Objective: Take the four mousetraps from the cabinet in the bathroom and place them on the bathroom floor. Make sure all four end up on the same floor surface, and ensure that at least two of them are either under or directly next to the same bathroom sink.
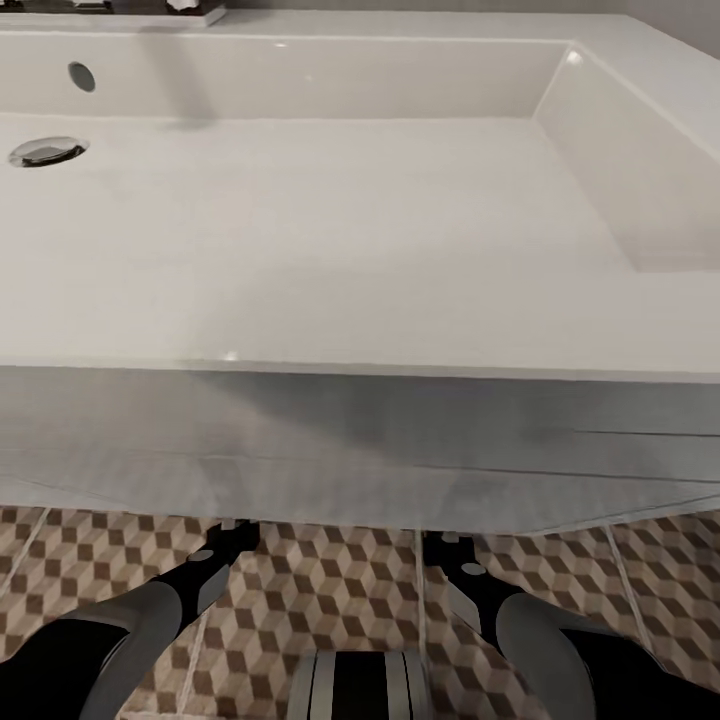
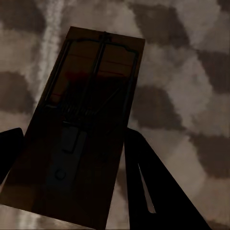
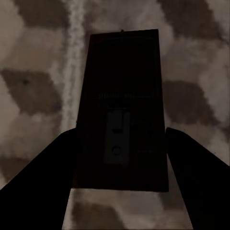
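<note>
The white bathroom sink (image 1: pixel 420 335) spreads across the head view, with its vanity front (image 1: pixel 360 440) below it. Both my forearms reach under the vanity over the cube-patterned bathroom floor (image 1: pixel 340 585). In the left wrist view a brown mousetrap (image 2: pixel 91 91) with dark wire parts sits between the fingers of my left gripper (image 2: pixel 74 132), close over the tiles. In the right wrist view a second mousetrap (image 3: pixel 122 91), very dark in shadow, sits between the fingers of my right gripper (image 3: pixel 120 129). Both pairs of fingers touch the boards' long edges. The cabinet front is in view.
The basin has a chrome drain (image 1: pixel 46 150) and an overflow hole (image 1: pixel 81 76) at the far left. The vanity's lower edge hangs low over the floor and hides both hands in the head view. My own base (image 1: pixel 360 685) shows at the bottom.
</note>
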Robot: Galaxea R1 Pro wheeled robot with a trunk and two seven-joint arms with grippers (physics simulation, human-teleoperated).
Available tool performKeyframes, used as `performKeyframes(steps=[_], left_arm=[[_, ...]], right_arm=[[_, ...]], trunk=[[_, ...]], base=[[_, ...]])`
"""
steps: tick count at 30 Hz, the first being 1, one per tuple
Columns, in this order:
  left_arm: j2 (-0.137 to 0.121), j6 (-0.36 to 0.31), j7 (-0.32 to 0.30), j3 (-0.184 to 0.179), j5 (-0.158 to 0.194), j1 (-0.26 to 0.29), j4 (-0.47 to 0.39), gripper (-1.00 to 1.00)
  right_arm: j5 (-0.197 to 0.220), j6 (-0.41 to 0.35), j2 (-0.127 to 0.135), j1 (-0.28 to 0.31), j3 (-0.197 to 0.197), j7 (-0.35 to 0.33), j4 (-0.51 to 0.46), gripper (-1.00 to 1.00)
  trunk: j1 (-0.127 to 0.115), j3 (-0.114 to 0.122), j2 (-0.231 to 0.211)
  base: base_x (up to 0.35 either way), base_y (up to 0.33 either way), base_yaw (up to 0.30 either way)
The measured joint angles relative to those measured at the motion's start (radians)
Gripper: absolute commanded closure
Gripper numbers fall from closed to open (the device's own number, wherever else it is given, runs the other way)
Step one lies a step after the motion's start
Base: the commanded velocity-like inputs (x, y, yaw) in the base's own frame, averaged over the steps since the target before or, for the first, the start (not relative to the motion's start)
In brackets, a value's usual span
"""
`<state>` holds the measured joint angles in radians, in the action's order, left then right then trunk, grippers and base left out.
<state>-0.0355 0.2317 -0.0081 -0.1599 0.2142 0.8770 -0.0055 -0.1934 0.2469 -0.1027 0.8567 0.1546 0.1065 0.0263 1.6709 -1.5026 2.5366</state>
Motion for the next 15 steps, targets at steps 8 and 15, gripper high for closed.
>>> performKeyframes(steps=[8, 15], left_arm=[[0.0, 0.0, 0.0, 0.0, 0.0, 0.0, 0.0, 1.0], [0.0, 0.0, 0.0, 0.0, 0.0, 0.0, 0.0, 1.0]], right_arm=[[0.0, 0.001, 0.0, 0.0, 0.0, 0.0, 0.0, 1.0], [0.0, 0.003, 0.0, 0.0, 0.0, 0.0, 0.0, 1.0]], trunk=[[0.0, 0.0, 0.0], [0.0, 0.0, 0.0]], base=[[0.039, 0.0, 0.0], [0.004, 0.0, 0.0]])
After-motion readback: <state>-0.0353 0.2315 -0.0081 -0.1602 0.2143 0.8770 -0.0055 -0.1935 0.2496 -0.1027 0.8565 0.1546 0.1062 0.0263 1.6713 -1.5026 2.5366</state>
